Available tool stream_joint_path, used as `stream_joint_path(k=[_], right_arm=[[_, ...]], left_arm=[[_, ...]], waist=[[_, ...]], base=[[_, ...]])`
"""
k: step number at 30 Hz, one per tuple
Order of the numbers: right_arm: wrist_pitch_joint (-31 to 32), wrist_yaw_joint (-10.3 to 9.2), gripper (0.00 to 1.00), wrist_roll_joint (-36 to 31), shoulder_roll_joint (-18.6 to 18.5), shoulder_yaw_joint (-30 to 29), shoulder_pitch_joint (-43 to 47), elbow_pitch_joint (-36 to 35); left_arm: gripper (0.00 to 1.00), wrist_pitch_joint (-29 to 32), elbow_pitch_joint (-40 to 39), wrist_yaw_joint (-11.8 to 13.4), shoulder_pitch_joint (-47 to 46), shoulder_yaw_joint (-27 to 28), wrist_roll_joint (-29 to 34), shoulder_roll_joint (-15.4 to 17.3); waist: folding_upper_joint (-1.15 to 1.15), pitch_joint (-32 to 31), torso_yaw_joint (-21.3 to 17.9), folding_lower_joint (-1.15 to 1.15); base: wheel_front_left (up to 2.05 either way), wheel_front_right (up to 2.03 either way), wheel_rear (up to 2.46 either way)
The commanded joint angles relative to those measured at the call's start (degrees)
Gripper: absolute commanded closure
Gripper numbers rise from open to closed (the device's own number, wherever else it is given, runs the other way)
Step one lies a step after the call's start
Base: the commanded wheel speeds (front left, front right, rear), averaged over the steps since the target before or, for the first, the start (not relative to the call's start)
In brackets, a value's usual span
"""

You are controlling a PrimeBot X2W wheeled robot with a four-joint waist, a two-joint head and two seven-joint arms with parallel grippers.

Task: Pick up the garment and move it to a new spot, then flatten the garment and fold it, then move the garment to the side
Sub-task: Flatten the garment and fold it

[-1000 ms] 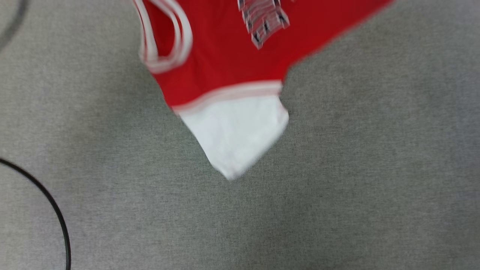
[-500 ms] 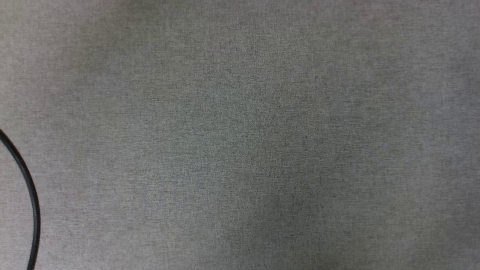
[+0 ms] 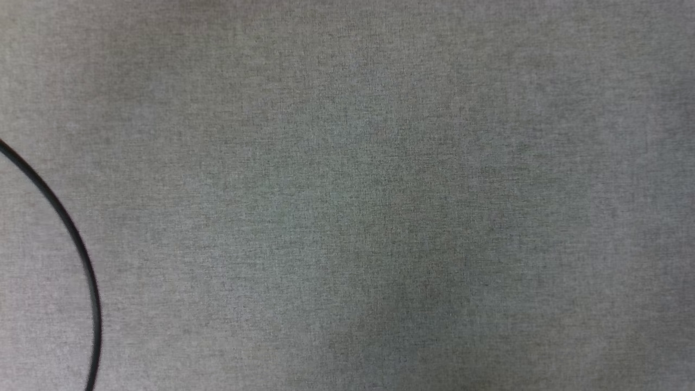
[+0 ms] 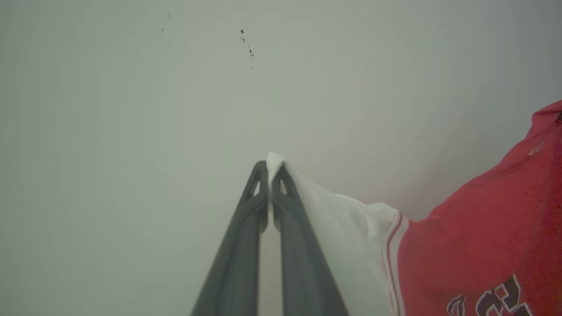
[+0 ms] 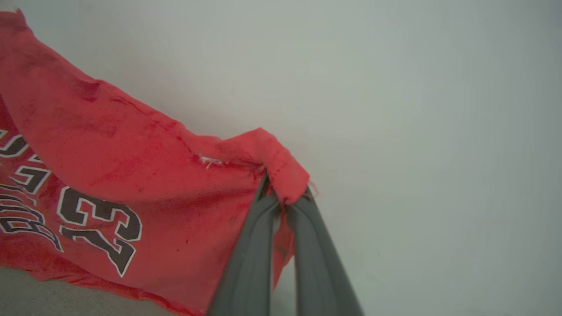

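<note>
Head view: grey cloth surface (image 3: 380,190), black cable (image 3: 81,252); left wrist: left pincer (image 4: 273,171) nipped tight on the white sleeve tip of the garment (image 4: 474,237), red body to its right; right wrist: right pincer (image 5: 285,195) clamped on a red corner; likely mid-carry; next, lower it spread flat.

a grey woven surface (image 3: 380,163) lies flat under soft, even light, with a dimmer patch low in the middle. a thin black cable (image 3: 76,239) curves over it at the head view's left edge. beyond the left fingers (image 4: 239,245) stands a plain pale wall (image 4: 109,131), with a few small dark specks (image 4: 248,44) above their tips.
</note>
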Motion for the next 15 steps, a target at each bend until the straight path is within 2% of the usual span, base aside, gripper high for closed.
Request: stream_joint_path(k=[1,5,9,12,15], right_arm=[[-0.7,-0.04,1.00,0.7,0.6,0.5,1.5,0.6],[-3.5,-0.04,1.00,3.2,2.0,2.8,7.4,3.1],[-5.8,-0.04,1.00,7.2,2.9,5.2,13.8,3.6],[-7.1,-0.04,1.00,9.6,1.4,7.9,18.6,2.8],[-8.4,-0.04,1.00,11.9,0.0,11.1,24.6,1.6]], left_arm=[[1.00,-0.6,0.2,-0.2,2.1,-0.6,-0.4,-0.2],[1.00,-2.5,0.8,-0.2,9.4,-2.6,-1.7,0.3],[1.00,-3.6,-0.3,-0.2,18.3,-4.9,-2.9,2.5],[1.00,-4.4,-2.3,0.1,25.5,-5.0,-4.3,3.9],[1.00,-4.9,-5.5,1.8,34.1,-5.4,-5.5,4.8]], waist=[[0.00,-0.5,0.0,-0.01],[0.00,-2.7,-0.2,-0.01],[0.00,-5.2,-0.6,-0.01],[0.00,-7.4,-0.5,-0.01],[0.00,-10.1,-0.5,-0.01]], base=[[0.00,0.00,0.00],[0.00,0.00,0.00],[0.00,0.00,0.00],[0.00,0.00,0.00],[0.00,0.00,0.00]])
